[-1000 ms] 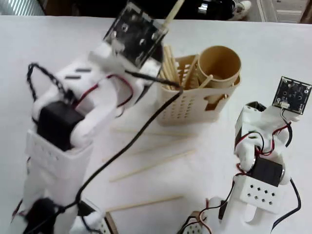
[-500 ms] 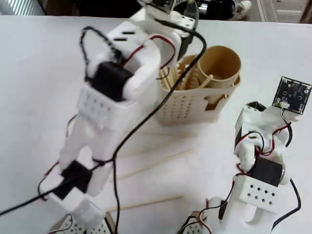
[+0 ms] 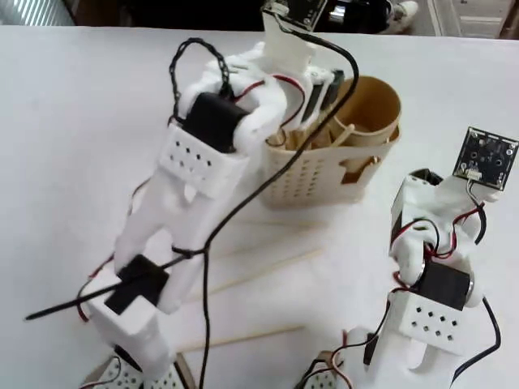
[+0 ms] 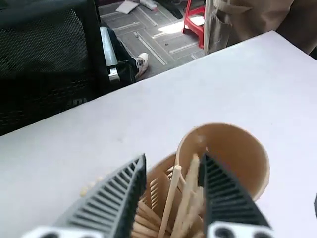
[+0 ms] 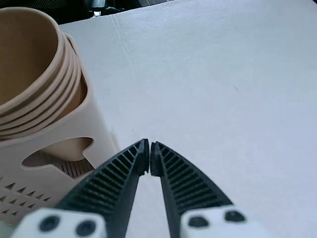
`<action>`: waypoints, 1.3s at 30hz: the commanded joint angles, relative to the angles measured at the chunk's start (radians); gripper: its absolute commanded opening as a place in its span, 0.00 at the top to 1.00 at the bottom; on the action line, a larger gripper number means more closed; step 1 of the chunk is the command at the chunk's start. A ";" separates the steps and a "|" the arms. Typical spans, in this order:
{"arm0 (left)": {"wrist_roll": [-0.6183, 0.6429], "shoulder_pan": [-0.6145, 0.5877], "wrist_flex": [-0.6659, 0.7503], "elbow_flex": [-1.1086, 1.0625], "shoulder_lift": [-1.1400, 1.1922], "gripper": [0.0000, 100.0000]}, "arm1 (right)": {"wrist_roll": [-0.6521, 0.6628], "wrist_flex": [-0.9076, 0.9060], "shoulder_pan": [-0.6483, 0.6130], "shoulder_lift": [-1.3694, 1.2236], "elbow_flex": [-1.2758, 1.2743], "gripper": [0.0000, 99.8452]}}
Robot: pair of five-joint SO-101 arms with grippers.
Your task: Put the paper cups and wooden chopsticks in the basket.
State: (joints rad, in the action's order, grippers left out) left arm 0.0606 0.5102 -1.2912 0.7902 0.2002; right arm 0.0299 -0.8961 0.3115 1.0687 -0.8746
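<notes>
The beige slotted basket (image 3: 320, 174) stands at the table's far middle. It holds a stack of paper cups (image 3: 366, 104) and several wooden chopsticks (image 3: 302, 136). My left gripper (image 3: 319, 96) hangs right over the basket; in the left wrist view it (image 4: 173, 159) is open, its jaws straddling upright chopsticks (image 4: 171, 198) beside the cups (image 4: 233, 158). Four more chopsticks lie on the table, (image 3: 243, 335) one of them faint. My right gripper (image 5: 149, 148) is shut on nothing, low beside the basket (image 5: 59, 163) and the cups (image 5: 29, 64).
The left arm (image 3: 190, 194) stretches diagonally from the front edge across the loose chopsticks, trailing a black cable (image 3: 243, 203). The right arm (image 3: 430, 259) is folded at the front right. White table lies bare on the left and far right.
The left arm swung from the basket's left to right above it. The chopstick that stuck up from its gripper a second ago is gone from there. The right arm kept still.
</notes>
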 commanded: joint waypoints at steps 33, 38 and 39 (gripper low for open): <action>-0.226 -0.720 -0.155 -1.119 -1.141 0.80 | 0.305 -0.389 -0.509 0.015 0.445 0.93; -0.216 -0.746 0.012 -1.527 -1.330 0.80 | 0.396 -0.461 -0.661 -0.008 0.454 0.93; -0.210 -0.748 0.038 -1.590 -1.362 0.80 | 0.410 -0.475 -0.685 -0.027 0.454 0.93</action>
State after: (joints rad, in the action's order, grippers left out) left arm -0.1557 -0.2171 -1.3495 -0.5923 -1.0533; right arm 0.3905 -1.3395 -0.3038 1.0702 -0.4634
